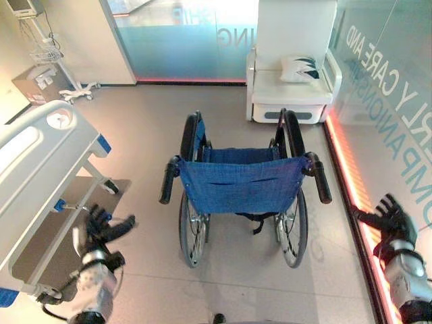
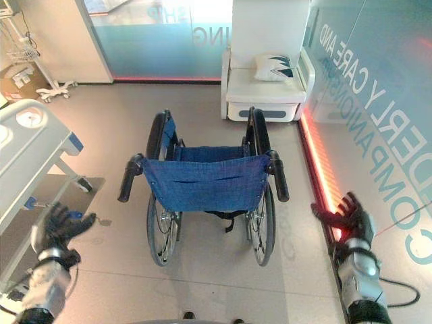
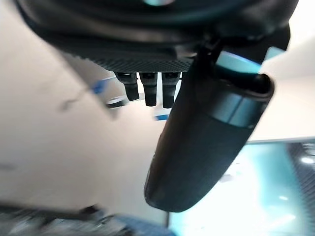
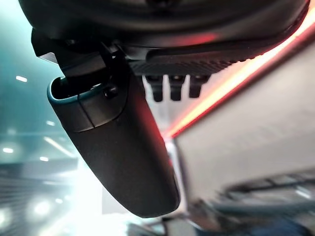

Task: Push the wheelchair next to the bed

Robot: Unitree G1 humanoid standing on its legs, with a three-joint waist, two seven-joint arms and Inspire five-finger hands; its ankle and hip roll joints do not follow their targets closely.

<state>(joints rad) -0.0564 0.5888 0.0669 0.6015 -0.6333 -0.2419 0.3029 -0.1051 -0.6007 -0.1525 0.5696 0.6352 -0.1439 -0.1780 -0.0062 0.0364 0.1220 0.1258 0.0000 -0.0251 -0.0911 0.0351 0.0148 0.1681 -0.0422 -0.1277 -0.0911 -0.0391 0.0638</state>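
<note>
Standing between bed (image 1: pixel 40 155) and armchair (image 1: pixel 293 74), wheelchair (image 1: pixel 243 182) untouched; left hand (image 1: pixel 101 229), right hand (image 1: pixel 388 219) spread empty.

The wheelchair (image 1: pixel 243 196) stands on the floor in the middle, its back toward the camera. The bed (image 1: pixel 40 162) lies to its left, well apart. An armchair (image 1: pixel 293 74) with a pillow (image 1: pixel 299 68) on its seat stands behind the wheelchair, to the right.

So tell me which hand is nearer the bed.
Left. The left hand hovers open beside the bed; the right hand is open across the wheelchair, by the glass wall.
</note>
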